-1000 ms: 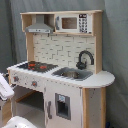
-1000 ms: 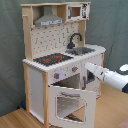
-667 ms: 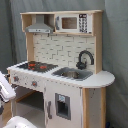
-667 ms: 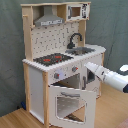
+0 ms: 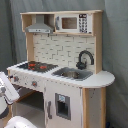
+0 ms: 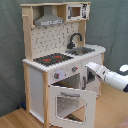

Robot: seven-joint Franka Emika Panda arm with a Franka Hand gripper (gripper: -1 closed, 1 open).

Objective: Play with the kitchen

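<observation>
The kitchen [image 5: 60, 75] is a tall toy of white panels and light wood, and it shows in both exterior views. On its counter are a black-red stovetop [image 5: 35, 65], a grey sink [image 5: 73, 74] and a black faucet [image 5: 85, 58]. A silver hood [image 6: 49, 20] hangs above the stovetop. In the second exterior view the oven door [image 6: 70, 104] hangs open, swung out sideways. My white arm reaches in from the second exterior view's right, with the gripper [image 6: 89, 67] close to the kitchen's front, just right of the knobs [image 6: 58, 75]. In the first exterior view only part of the arm [image 5: 6, 93] shows at the left edge.
A microwave [image 5: 73, 23] sits on the top shelf beside the hood. A dark grey curtain [image 5: 117, 50] hangs behind the kitchen. The kitchen stands on a wooden floor [image 6: 15, 119].
</observation>
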